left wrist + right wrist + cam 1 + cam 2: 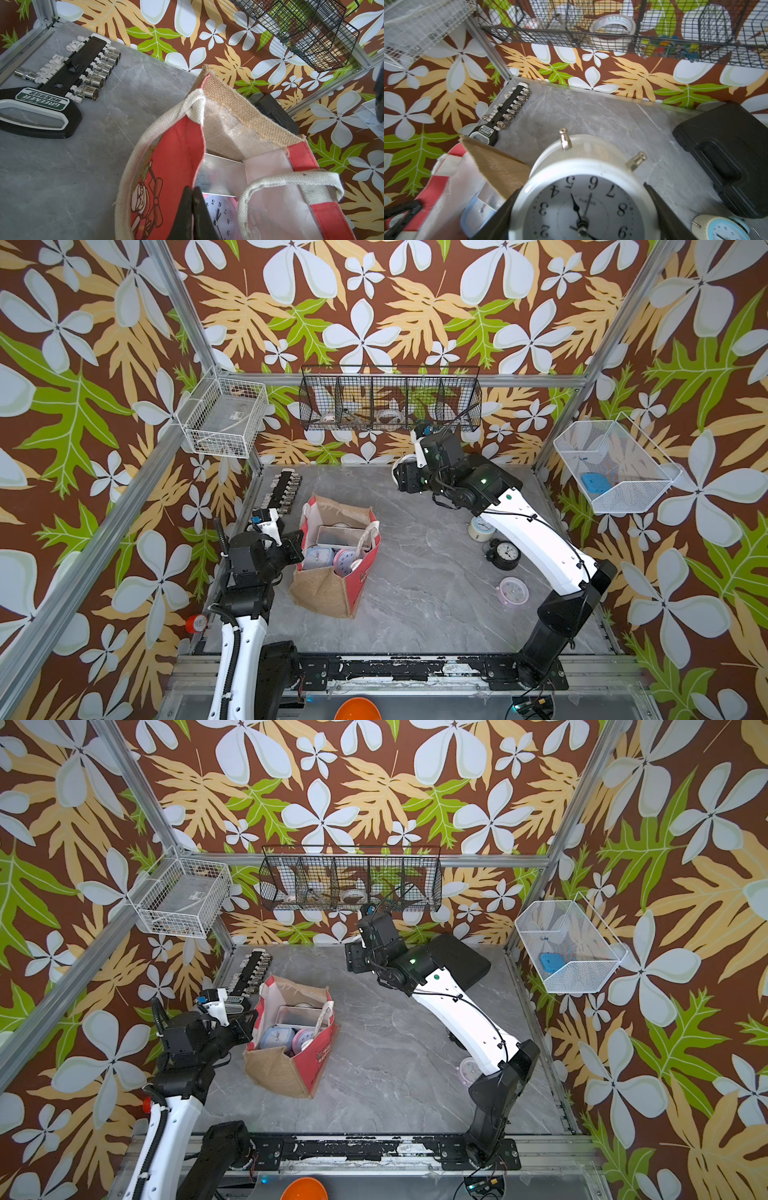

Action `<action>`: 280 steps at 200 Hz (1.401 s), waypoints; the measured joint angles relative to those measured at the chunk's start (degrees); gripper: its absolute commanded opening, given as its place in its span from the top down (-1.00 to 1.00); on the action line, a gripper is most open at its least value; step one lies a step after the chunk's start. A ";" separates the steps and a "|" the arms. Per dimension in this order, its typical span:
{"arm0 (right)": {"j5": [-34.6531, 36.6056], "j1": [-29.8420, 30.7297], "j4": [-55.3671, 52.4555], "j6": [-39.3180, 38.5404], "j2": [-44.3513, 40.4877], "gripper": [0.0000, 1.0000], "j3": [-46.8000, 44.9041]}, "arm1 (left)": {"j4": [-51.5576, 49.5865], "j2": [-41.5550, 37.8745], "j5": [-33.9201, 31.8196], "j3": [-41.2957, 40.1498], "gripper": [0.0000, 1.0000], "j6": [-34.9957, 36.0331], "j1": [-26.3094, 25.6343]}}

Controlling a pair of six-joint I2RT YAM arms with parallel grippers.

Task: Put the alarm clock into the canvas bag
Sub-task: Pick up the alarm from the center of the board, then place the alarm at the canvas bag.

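socket rack (286, 492) | black case (726, 149) (closed) | tape roll (610, 40) in wire basket (457, 402)

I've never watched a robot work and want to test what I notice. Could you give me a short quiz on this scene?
1. Multiple choice: what is held in the right gripper? A) a roll of tape B) a white alarm clock C) a socket rail
2. True or false: the canvas bag is empty.
3. How many alarm clocks sit on the grey table, outside the bag and ungripped?

Key
1. B.
2. False: a blue clock, a pink clock and a metal tin lie inside.
3. Three: a cream clock, a black twin-bell clock and a pale pink clock.
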 measured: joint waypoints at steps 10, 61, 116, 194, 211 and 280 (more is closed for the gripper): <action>0.33 1.33 -0.33 -0.79 0.37 -0.25 1.05 | 0.00 0.00 0.07 -0.02 1.00 0.00 0.00; 1.27 8.74 -0.87 -1.90 4.31 -0.24 6.27 | 0.04 0.00 0.17 -0.17 1.00 -0.02 0.00; 0.13 16.65 -2.08 -3.06 12.98 -0.22 14.95 | 0.15 0.09 0.48 -0.22 1.00 -0.17 0.00; -3.63 20.04 -2.25 -3.02 21.62 -0.20 15.80 | 0.42 0.55 0.55 -0.26 1.00 -0.20 0.00; -4.00 19.87 -1.97 -2.99 22.95 -0.20 14.73 | 0.44 0.48 0.55 -0.26 1.00 -0.20 0.00; -9.27 20.09 -1.18 -2.32 29.38 -0.20 11.96 | 0.42 0.22 0.28 -0.26 1.00 -0.26 0.00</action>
